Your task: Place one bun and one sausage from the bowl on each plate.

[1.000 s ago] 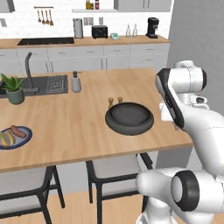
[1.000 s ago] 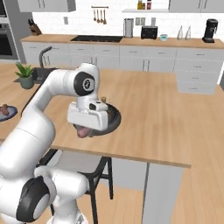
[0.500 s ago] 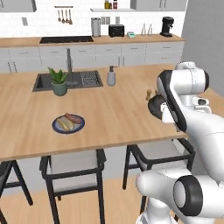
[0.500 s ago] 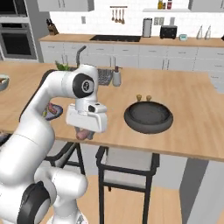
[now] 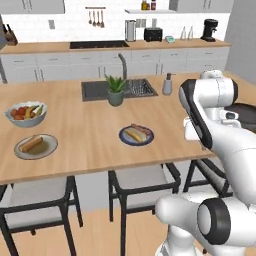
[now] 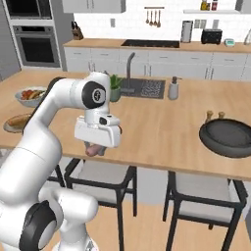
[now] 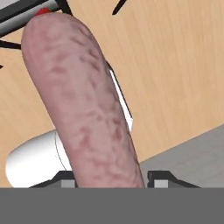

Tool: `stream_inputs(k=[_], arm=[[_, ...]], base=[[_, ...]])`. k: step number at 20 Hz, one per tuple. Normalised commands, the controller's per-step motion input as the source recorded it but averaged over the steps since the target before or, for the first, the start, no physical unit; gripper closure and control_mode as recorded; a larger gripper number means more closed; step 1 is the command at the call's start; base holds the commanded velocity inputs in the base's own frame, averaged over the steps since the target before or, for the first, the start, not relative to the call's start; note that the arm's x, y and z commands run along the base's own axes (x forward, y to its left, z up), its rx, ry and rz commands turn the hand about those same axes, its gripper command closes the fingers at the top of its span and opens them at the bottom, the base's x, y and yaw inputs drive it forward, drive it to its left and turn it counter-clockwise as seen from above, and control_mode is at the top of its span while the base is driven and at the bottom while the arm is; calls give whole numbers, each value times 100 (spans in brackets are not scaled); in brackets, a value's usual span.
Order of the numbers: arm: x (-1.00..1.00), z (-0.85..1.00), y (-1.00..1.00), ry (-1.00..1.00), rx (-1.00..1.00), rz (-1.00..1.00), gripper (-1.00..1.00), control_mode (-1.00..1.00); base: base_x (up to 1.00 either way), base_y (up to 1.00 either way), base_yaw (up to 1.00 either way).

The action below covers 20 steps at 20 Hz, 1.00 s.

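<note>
I see the gripper (image 6: 96, 148) clamped on a pinkish sausage (image 7: 83, 105). In the hand view the sausage runs up from between the two dark fingertips (image 7: 65, 178) and fills most of the frame. In the right base view its lower end shows just beneath the white hand, hanging above the near edge of the wooden island counter (image 6: 162, 127).

The dark bowl (image 6: 229, 138) sits at the far right of the counter in the right base view, well apart from the gripper. Two small brown knobs stand just behind its rim; I cannot tell what they are.

In the left base view the blue-rimmed plate (image 5: 136, 135) lies near the middle of the counter, between the arm and the grey plate (image 5: 35, 146). It carries a bun and a sausage side by side. The grey plate lies near the counter's left end and carries one bun (image 5: 31, 144). I see no sausage on it at this size.

The pale fruit bowl (image 5: 26, 113) stands just behind the grey plate. A potted plant (image 5: 115, 90) stands at the front edge of the sink (image 5: 120, 89), with a soap dispenser (image 5: 167, 84) to the sink's right.

Black stools (image 5: 140, 192) stand under the near edge of the counter.
</note>
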Motion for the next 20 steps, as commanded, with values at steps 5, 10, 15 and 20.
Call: stream_inputs(k=[5,10,15,20], arm=[[0,0,0,0,0,0,100,100],[0,0,0,0,0,0,100,100],[0,0,0,0,0,0,100,100],[0,0,0,0,0,0,100,100]], base=[[0,100,0],[6,100,0],[24,100,-2],[80,74,-17]])
